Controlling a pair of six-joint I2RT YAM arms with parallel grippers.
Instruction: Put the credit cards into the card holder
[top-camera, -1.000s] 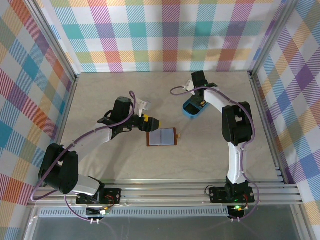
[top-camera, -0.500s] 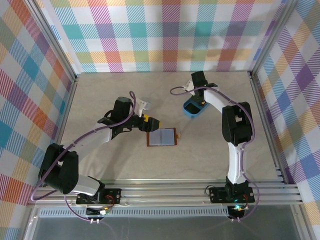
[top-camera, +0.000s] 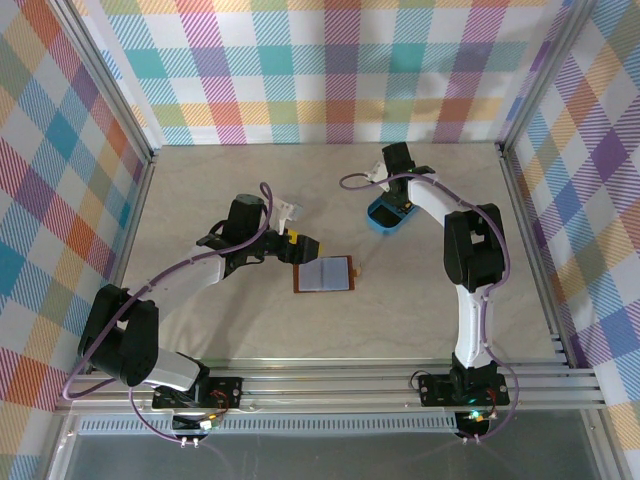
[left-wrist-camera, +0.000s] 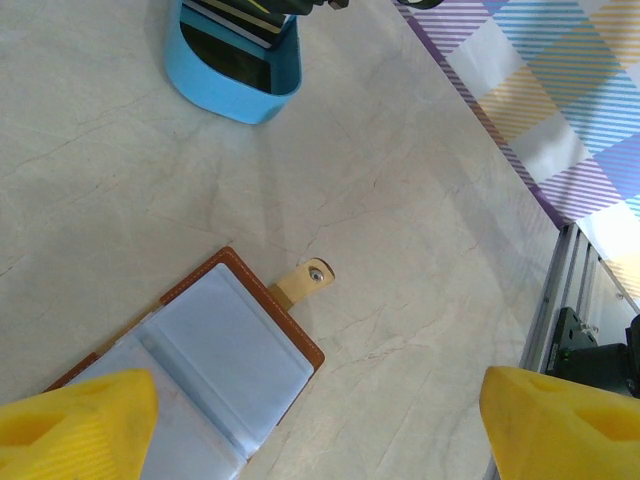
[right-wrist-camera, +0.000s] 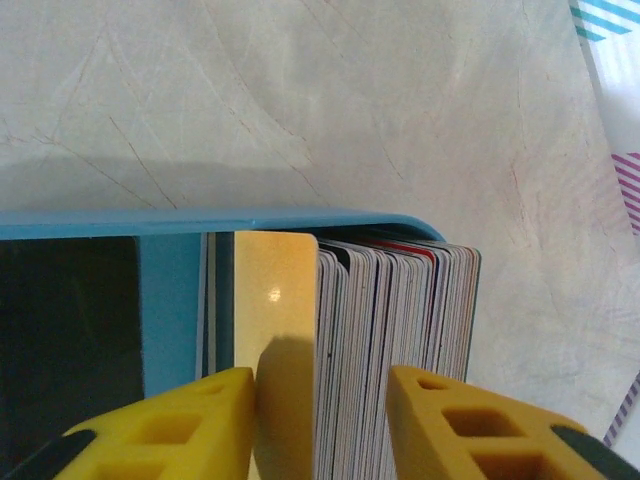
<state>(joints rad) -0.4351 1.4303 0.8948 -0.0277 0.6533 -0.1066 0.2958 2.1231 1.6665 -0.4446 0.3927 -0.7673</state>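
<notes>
The card holder (top-camera: 325, 274) lies open on the table, brown rim up, pale blue lining and snap tab showing (left-wrist-camera: 215, 350). My left gripper (top-camera: 305, 246) hangs open just left of it, its yellow fingertips wide apart over it (left-wrist-camera: 318, 425). The credit cards (right-wrist-camera: 390, 330) stand on edge as a tight stack in a blue tray (top-camera: 386, 216). My right gripper (right-wrist-camera: 322, 420) is down at the tray, jaws half closed. A yellowish card (right-wrist-camera: 275, 290) and several pale cards fill the gap. Whether the fingers press them, I cannot tell.
The blue tray (left-wrist-camera: 235, 85) sits up and right of the card holder, its left part dark and hollow (right-wrist-camera: 70, 320). Plaid walls enclose the table on three sides. An aluminium rail (top-camera: 400, 385) runs along the near edge.
The right gripper's jaws have narrowed around the cards in the tray. Both arms and the card holder stay where they were.
</notes>
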